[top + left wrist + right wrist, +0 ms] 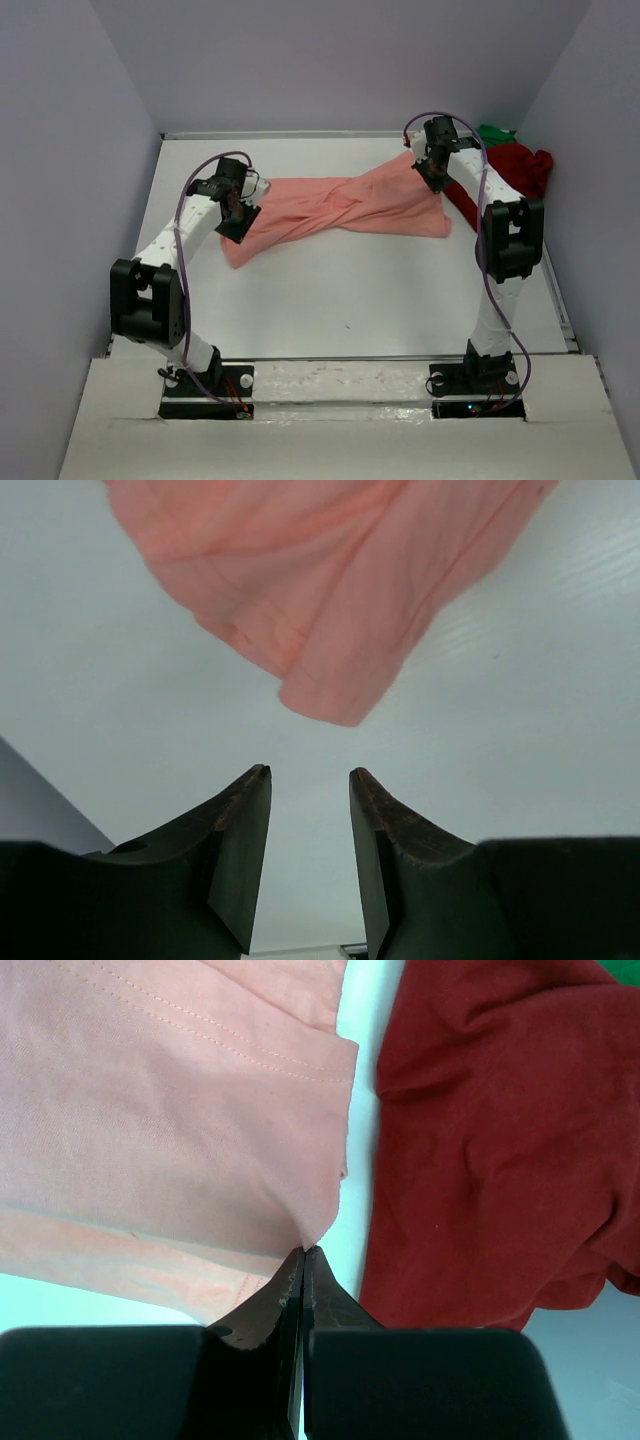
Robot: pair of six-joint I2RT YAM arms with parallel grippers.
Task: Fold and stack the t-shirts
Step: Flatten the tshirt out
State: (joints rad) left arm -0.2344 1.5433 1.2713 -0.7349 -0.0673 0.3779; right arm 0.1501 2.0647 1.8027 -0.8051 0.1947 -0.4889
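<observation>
The right tool (303, 1250) pinches the salmon-pink t-shirt (340, 205) beside the dark red t-shirt (512, 165), while the left tool (308, 772) hovers spread.

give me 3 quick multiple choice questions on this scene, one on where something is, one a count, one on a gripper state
1. Where on the table does the dark red t-shirt lie?
A. far right corner
B. near left corner
C. middle

2. How many t-shirt colours show?
A. one
B. two
C. three

3. What state is the left gripper in?
A. open, holding nothing
B. shut on the dark red t-shirt
C. shut with nothing in it

Answers:
1 A: it is bunched at the far edge on the right side.
2 C: there is the salmon-pink t-shirt, the dark red one and a green t-shirt showing as a small crumple.
3 A: the left wrist view shows its fingers apart, with the salmon-pink cloth ahead of them and not between them.
</observation>
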